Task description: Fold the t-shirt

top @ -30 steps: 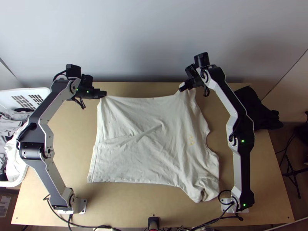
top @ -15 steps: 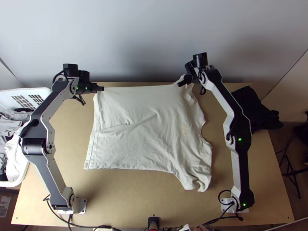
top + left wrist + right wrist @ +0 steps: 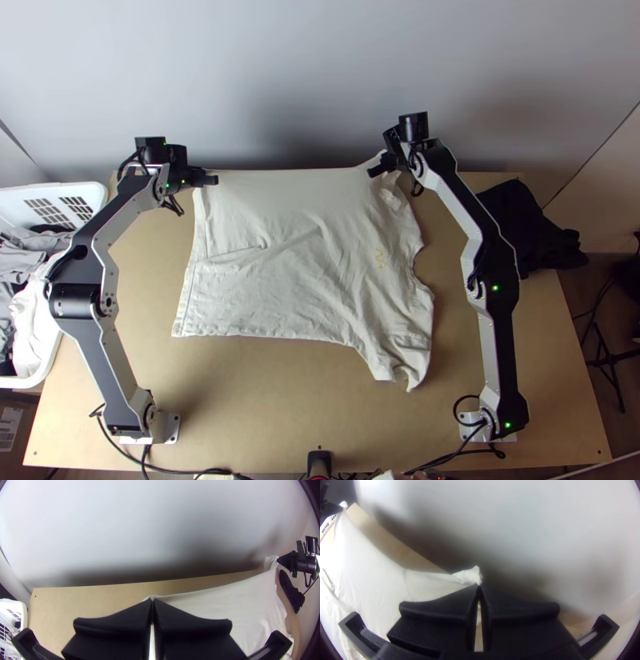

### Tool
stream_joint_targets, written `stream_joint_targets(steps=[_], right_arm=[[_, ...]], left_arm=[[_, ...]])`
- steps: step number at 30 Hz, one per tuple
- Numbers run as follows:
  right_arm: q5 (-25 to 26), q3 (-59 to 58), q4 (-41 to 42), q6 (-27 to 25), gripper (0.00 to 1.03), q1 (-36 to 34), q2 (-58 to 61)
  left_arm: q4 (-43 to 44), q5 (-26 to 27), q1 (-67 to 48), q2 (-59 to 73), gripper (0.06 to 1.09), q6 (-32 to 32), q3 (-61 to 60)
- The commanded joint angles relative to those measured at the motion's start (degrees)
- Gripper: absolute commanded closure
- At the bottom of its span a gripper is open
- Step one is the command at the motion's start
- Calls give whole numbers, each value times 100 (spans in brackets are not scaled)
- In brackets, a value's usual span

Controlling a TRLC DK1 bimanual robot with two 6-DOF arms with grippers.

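The cream t-shirt (image 3: pixel 296 264) lies spread with some wrinkles, its far edge drawn taut between the two grippers near the table's far edge. At its far left corner my left gripper (image 3: pixel 210 180) is shut on the cloth. My right gripper (image 3: pixel 379 169) is shut on the far right part, where a small tip pokes past the fingers. In the left wrist view, the left gripper (image 3: pixel 152 600) pinches the edge of the shirt (image 3: pixel 246 603). The right wrist view has the right gripper (image 3: pixel 479 586) closed on a bunched bit of the shirt (image 3: pixel 380 576).
A white basket (image 3: pixel 80 192) of clothes stands at the left edge of the table (image 3: pixel 264 416). Dark cloth (image 3: pixel 528 228) lies at the right, beyond the right arm. A pale wall rises behind the far edge. Cables run along the near edge.
The shirt has slid up the picture, away from the arms' bases, its near edge following. Both grippers have moved slightly farther from the bases, still holding the cloth.
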Motion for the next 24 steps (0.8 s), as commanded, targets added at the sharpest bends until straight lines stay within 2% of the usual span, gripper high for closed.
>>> stream_joint_targets(steps=[1, 12, 24], right_arm=[[30, -333, 41, 37, 100, 39, -275], [12, -2373, 446, 99, 100, 399, -1778], [-14, -4491, 736, 186, 100, 830, -3395]], left_arm=[[579, -48, -90, -400, 105, -18, -624], [1150, -57, -134, -1341, 105, 18, -2022], [1203, -40, -143, -2343, 105, -26, -3164]])
